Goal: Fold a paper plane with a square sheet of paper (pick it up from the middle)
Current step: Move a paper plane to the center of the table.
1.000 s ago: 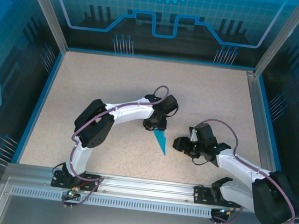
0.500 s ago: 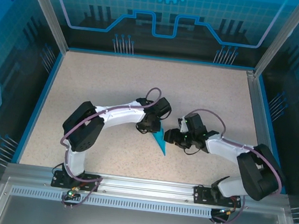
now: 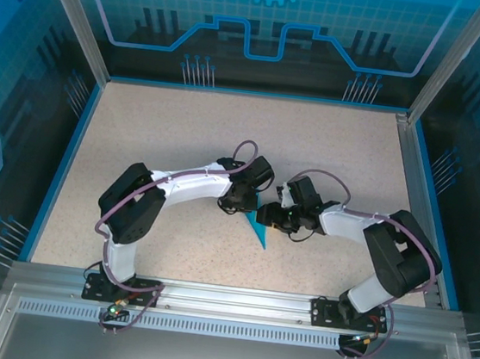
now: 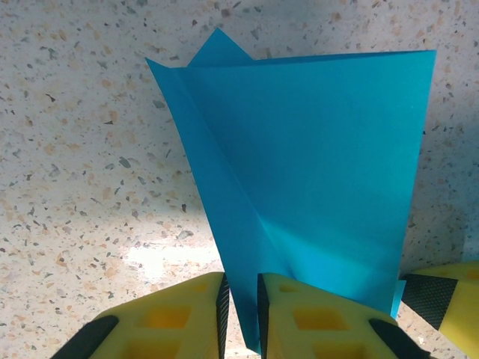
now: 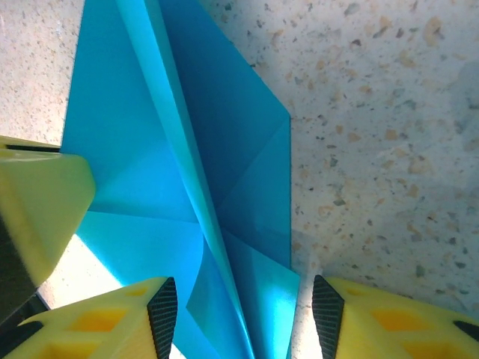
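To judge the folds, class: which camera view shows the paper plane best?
The left wrist view: the plane is seen nearly whole, with a clear outline and one long crease. The right wrist view gives a close, cropped look at its centre folds. The top external view shows it as a small blue wedge, too small for detail.

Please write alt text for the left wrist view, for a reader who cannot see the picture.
The left end effector, at the bottom edge, has its two yellow fingers partly closed around the narrow end of the cyan-blue paper plane. The folded paper grows wider away from the camera, with the speckled beige table around it.
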`<state>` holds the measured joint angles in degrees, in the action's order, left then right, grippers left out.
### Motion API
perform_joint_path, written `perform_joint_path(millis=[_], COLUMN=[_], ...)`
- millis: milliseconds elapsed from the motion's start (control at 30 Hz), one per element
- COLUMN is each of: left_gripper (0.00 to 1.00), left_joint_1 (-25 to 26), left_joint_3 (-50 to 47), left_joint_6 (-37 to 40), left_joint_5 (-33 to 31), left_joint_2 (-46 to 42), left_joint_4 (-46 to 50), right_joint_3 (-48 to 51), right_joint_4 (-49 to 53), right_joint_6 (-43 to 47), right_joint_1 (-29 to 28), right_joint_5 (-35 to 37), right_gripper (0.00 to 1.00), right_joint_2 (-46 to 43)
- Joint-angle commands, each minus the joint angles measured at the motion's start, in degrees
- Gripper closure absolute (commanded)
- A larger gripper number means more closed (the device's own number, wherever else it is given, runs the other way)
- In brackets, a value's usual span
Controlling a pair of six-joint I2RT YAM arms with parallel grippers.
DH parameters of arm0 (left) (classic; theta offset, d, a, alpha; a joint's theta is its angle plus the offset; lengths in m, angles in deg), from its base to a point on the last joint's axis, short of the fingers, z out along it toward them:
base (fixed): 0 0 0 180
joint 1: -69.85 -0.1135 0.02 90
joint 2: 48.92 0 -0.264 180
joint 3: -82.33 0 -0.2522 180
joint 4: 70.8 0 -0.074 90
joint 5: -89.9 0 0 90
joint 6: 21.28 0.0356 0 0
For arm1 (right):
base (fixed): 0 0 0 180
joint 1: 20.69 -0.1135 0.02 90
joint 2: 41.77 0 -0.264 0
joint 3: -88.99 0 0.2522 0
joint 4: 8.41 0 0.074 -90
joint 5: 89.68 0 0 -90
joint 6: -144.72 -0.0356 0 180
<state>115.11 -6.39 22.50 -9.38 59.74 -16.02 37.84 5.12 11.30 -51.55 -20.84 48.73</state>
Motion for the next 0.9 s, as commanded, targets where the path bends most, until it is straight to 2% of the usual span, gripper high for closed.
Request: perform_joint_path(millis=[0, 100, 400, 867], left_gripper=[0.79, 0.78, 0.78, 0.79], left_joint_1=[-0.3, -0.3, -0.3, -0.3], left_joint_3=[-0.7, -0.6, -0.3, -0.4], left_joint_6=[0.8, 0.9, 0.8, 0.5], left_joint_5=[-1.1, -0.7, -0.7, -1.0], left_joint_2=[-1.5, -1.4, -1.0, -1.4], left_joint_4=[0.4, 0.6, 1.2, 0.9], right_joint_3=[-1.2, -1.3, -1.3, -3.9], right_joint_4=[-0.7, -1.9, -0.7, 2.1], right_joint_6=[1.2, 1.3, 3.4, 5.4], right_joint_1=[-0.9, -1.0, -1.6, -4.9], right_joint_5=[-0.8, -2.8, -3.1, 1.5], right_gripper=[0.46, 0.49, 0.57, 0.72], right_joint_2=[1.0, 1.4, -1.1, 3.0])
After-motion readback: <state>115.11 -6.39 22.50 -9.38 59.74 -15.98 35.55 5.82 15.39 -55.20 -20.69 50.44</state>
